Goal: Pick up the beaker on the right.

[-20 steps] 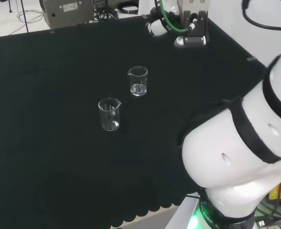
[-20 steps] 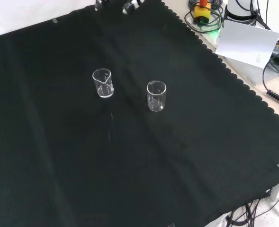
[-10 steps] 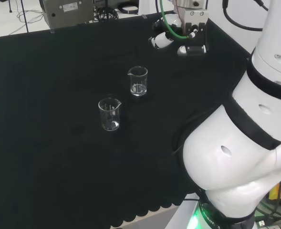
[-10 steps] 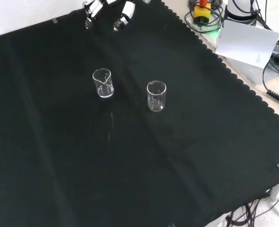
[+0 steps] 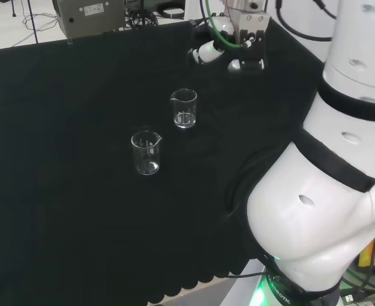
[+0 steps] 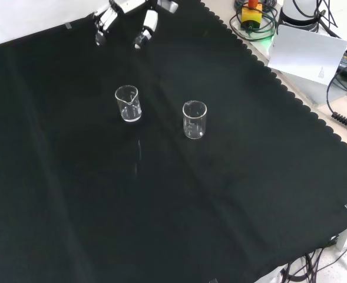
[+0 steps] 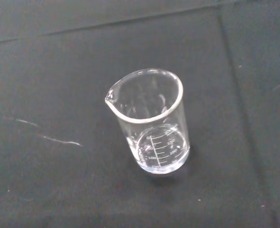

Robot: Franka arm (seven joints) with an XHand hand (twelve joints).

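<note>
Two clear beakers upright on black cloth (image 6: 250, 194). Head view: right beaker (image 5: 184, 108) stands up-right of other beaker (image 5: 146, 153), apart. Hand (image 5: 228, 48) hangs up-right of right beaker, well apart, fingers relaxed, grasping nothing. Wrist view: one beaker (image 7: 151, 121), white graduation marks on wall, digits too small to read.

Head view: behind and above arm base, looking over white links (image 5: 327, 191) onto cloth (image 5: 66, 210). Front view: opposite side, looking down on cloth (image 6: 220, 206), hand (image 6: 123, 17) entering at top. About a quarter turn apart. Shared: both beakers, hand (image 5: 228, 48), most of cloth. Right beaker in head (image 5: 184, 108) = left one in front (image 6: 128, 103); other beaker (image 5: 146, 152) = (image 6: 194, 119). Wrist view: close, looking down on one beaker (image 7: 151, 121), upright on cloth.
</note>
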